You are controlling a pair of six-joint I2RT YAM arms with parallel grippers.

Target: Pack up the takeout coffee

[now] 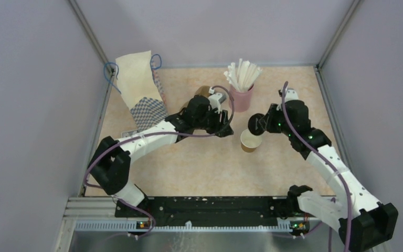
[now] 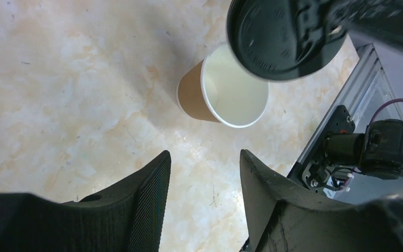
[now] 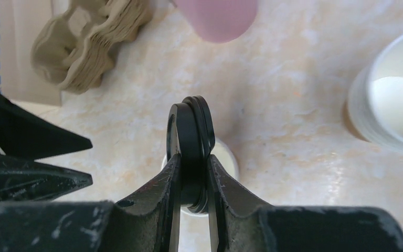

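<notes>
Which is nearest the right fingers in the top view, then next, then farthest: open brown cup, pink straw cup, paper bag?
1. The open brown cup, just under the right fingers gripping the black lid.
2. The pink straw cup, behind and slightly left.
3. The paper bag, far-left back corner.

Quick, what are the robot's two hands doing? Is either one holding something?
The left gripper is open and holds nothing.
The right gripper is closed on the black lid, gripping it edge-on.
</notes>
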